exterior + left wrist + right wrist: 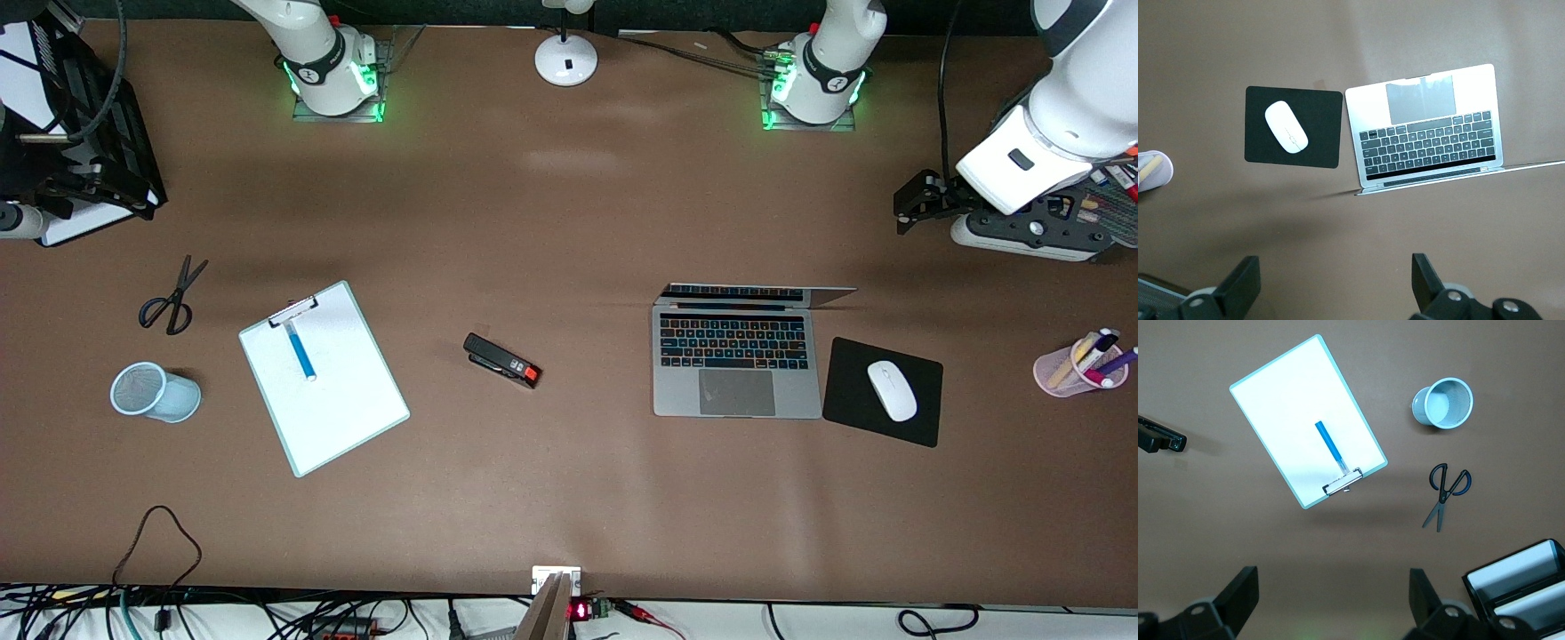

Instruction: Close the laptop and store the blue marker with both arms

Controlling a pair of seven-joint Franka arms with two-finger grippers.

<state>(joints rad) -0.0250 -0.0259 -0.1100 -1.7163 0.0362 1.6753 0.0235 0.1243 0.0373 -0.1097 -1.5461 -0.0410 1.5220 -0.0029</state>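
Observation:
The laptop (736, 364) lies open toward the left arm's end of the table, keyboard lit, lid raised; it also shows in the left wrist view (1428, 133). The blue marker (300, 349) lies on a white clipboard (323, 376) toward the right arm's end, and the right wrist view shows the marker (1330, 445) too. My left gripper (1335, 267) hangs open and empty high over bare table near the left arm's end (909, 206). My right gripper (1333, 580) hangs open and empty high over the table at the right arm's end.
A white mouse (892, 389) sits on a black pad (849, 400) beside the laptop. A pink pen cup (1067, 372) stands near the left arm's end. A stapler (501, 360), scissors (173, 298), an upright blue mesh cup (153, 391) and a black tray (1518, 580) are there too.

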